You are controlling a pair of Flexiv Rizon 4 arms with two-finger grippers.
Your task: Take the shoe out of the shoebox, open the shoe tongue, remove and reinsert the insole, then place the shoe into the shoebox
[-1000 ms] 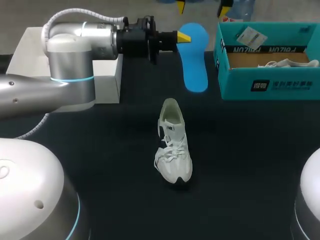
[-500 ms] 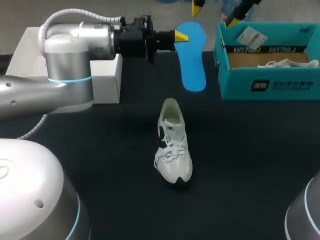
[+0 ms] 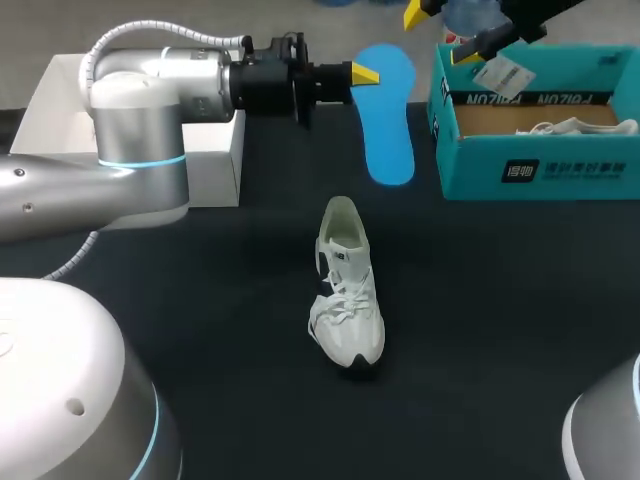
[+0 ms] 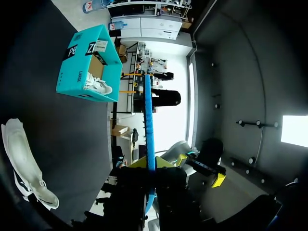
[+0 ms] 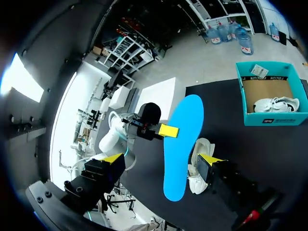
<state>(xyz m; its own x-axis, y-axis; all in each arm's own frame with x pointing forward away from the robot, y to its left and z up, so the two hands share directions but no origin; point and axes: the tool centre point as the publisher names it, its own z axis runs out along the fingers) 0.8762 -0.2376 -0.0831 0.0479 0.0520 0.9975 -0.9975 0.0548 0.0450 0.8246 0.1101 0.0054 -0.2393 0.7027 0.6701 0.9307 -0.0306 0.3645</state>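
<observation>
Silver arm (image 3: 130, 150), blue ring (image 3: 140, 158), white ribbed cable (image 3: 150, 30), black wrist (image 3: 270, 85), yellow-tipped claw (image 3: 366, 74)

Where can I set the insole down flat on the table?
Bare table right of the shoe, in front of the shoebox, and left of the shoe. The far edge is crowded: insole, left gripper, right gripper.
</observation>
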